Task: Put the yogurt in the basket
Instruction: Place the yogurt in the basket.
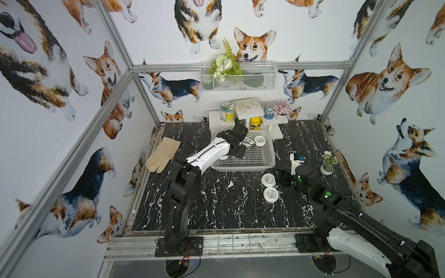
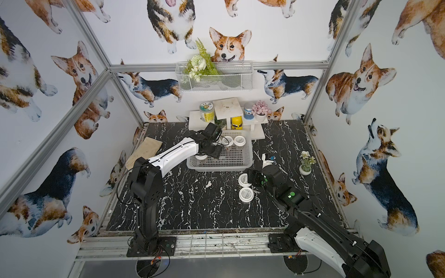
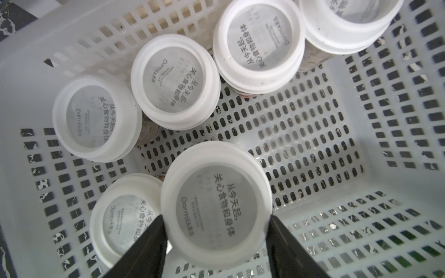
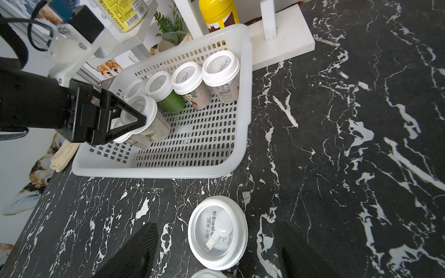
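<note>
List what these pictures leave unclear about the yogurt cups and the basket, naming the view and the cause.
In both top views the left arm hides part of the basket, so its cups cannot be counted.
Left wrist view: the lid of the held yogurt hides whether its base rests on the basket floor.
Right wrist view: a second table cup is cut off by the edge.

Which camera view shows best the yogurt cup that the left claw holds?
The left wrist view: the yogurt cup fills the middle, lid print readable, between the fingers of the left claw. The right wrist view shows its side, smaller, partly behind that claw. In both top views the left arm seems to hide it.
</note>
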